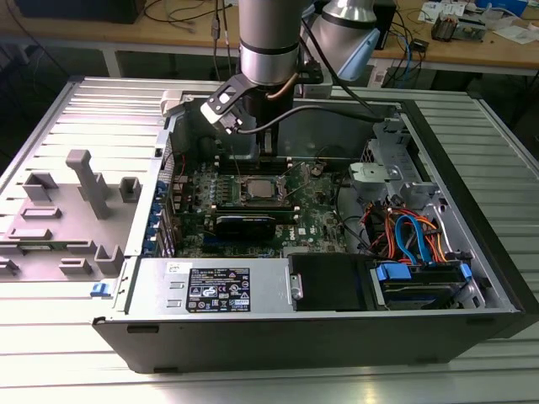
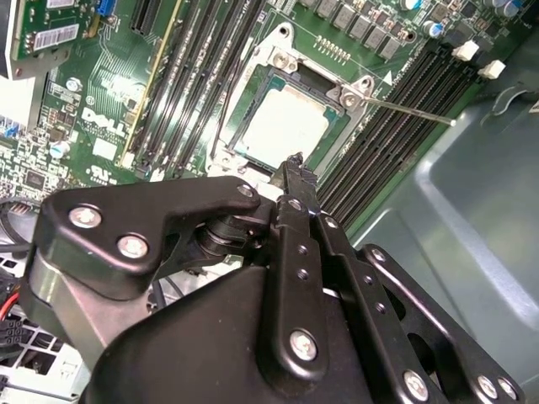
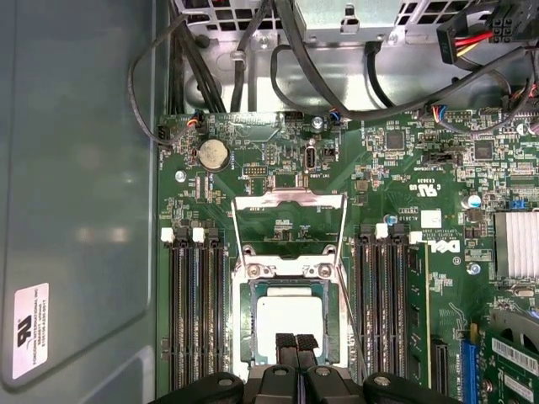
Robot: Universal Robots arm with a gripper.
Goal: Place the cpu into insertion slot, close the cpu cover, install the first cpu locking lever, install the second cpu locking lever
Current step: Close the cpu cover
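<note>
One chip seated in socket, mid green board. Cover stands open beyond it. Fingers together, empty, just above chip's edge. Likely cover-closing step: press frame down evenly, avoid thin levers, don't touch chip.

A ribbed metal table gleams under bright light. Behind the table runs a wooden bench strewn with cables. Beneath the bench is darkness, perhaps floor.
</note>
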